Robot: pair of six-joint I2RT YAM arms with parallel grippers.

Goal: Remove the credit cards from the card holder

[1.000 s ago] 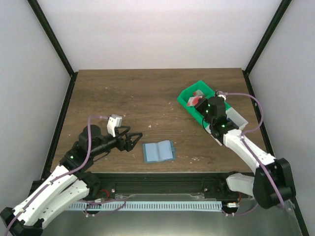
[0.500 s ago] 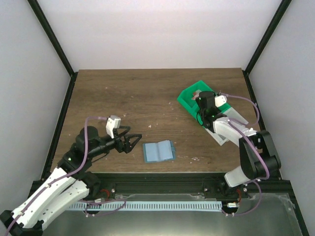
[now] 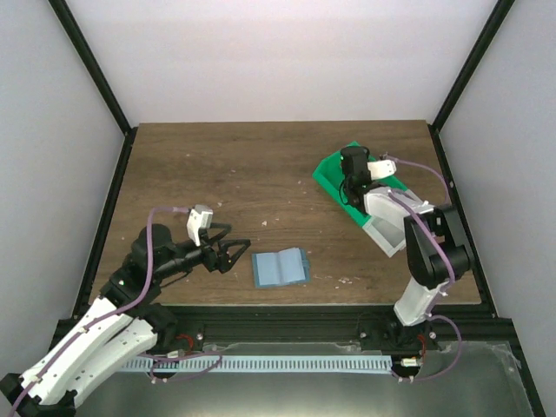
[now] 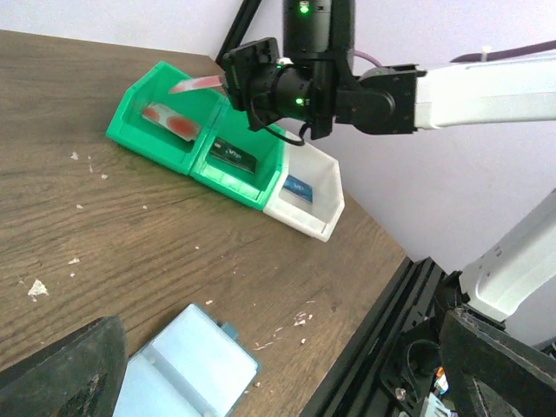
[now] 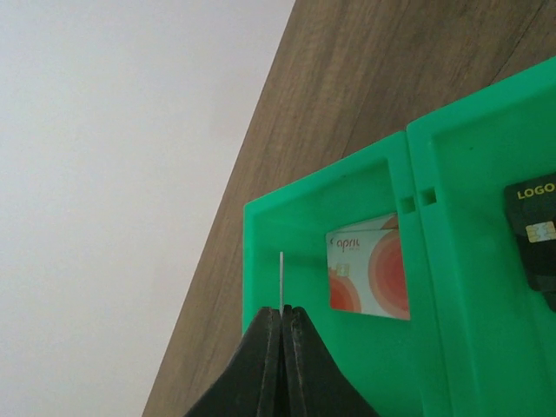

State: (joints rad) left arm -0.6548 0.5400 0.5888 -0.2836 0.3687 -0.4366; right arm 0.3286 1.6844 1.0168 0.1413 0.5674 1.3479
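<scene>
Over the far green bin (image 5: pixel 304 226), a card (image 5: pixel 281 278) was pinched edge-on by the right gripper (image 5: pixel 281 309); if dropped crooked, it could be bounced out. Near the front edge, the card holder (image 3: pixel 280 268) was seen lying open beside the spread left gripper (image 3: pixel 234 254).

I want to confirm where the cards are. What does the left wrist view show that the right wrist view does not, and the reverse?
Left wrist only: the open holder, the white bin with a blue card, and the face of the pinkish card in the right end effector. Right wrist only: that card edge-on, and print on the binned cards. Both: the far green bin with a red-and-white card, and the next green bin with a dark card.
</scene>
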